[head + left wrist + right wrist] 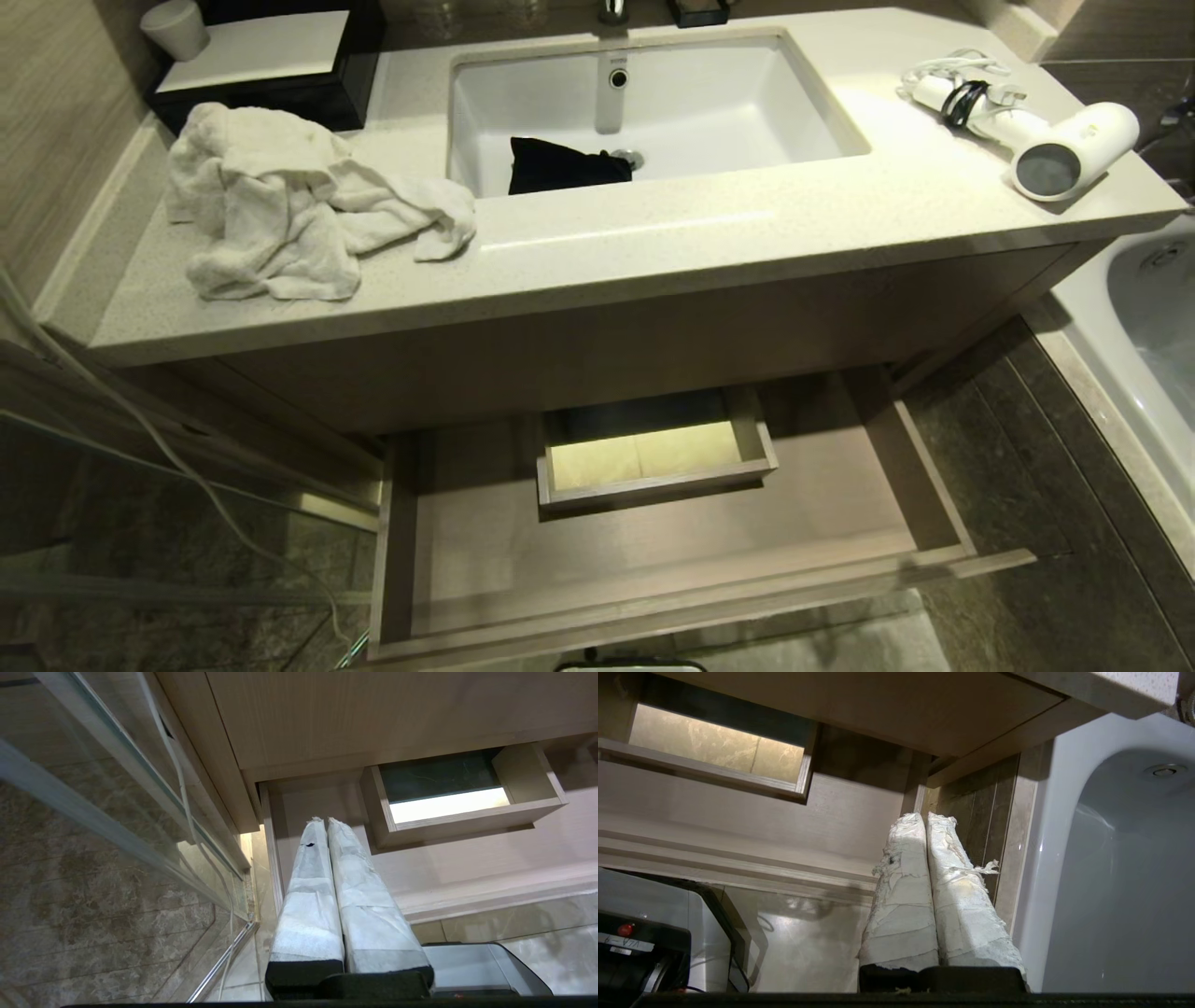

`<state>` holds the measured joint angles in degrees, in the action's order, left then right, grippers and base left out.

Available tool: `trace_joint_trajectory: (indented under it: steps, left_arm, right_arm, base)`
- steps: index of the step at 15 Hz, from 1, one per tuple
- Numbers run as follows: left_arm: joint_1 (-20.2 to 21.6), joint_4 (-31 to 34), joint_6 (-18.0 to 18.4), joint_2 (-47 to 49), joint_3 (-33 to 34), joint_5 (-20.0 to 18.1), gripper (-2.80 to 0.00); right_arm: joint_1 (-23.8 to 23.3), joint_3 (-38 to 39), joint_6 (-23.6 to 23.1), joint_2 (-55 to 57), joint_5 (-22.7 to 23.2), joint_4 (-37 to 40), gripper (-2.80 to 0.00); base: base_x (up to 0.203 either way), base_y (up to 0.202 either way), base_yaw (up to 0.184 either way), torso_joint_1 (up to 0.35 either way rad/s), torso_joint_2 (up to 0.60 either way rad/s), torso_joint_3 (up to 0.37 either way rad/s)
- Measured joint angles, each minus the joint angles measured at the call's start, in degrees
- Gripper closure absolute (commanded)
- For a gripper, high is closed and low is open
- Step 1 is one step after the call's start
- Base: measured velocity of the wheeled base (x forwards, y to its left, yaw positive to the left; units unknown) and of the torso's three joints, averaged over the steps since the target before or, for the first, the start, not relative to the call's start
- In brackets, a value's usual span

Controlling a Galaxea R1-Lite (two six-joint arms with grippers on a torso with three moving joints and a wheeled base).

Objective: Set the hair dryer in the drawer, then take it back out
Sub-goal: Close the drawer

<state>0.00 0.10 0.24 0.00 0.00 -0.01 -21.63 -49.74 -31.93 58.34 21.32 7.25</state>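
The white hair dryer (1036, 133) lies on the far right of the countertop, its dark round end facing me and its cord bundled behind the handle. Below the vanity the wood-grain drawer (653, 551) stands pulled out with nothing lying in it; a boxed cutout (653, 448) sits at its mid-back. Neither arm shows in the head view. My left gripper (325, 820) is shut, empty, low by the drawer's left side (271, 849). My right gripper (924, 815) is shut, empty, low near the drawer's right corner (913, 798).
A crumpled white towel (280, 201) lies on the counter's left. A black cloth (560, 166) sits in the sink (812, 103). A white cup (175, 28) stands on a black box at back left. A bathtub (1139, 317) borders the right, a glass panel (117, 793) the left.
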Motion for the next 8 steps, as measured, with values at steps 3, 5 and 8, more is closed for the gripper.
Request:
trace_joint_trajectory:
  steps: [3, 5, 8]
  left_arm:
    - [0.0, -0.1, 0.0, 0.0, 0.0, 0.0, 0.0]
    - [0.0, 0.0, 0.0, 0.0, 0.0, 0.0, 0.0]
    - [0.0, 0.0, 0.0, 0.0, 0.0, 0.0, 0.0]
  right_arm:
    - [0.0, 0.5, 0.0, -0.3, 0.0, 0.2, 0.0]
    - [0.0, 0.6, 0.0, -0.4, 0.0, 0.3, 0.0]
    - [0.1, 1.6, 0.0, -0.7, 0.0, 0.3, 0.0]
  base:
    - [0.0, 0.0, 0.0, -0.051, 0.09, 0.024]
    - [0.0, 0.0, 0.0, -0.174, 0.33, 0.162]
    - [0.0, 0.0, 0.0, -0.176, 0.38, 0.187]
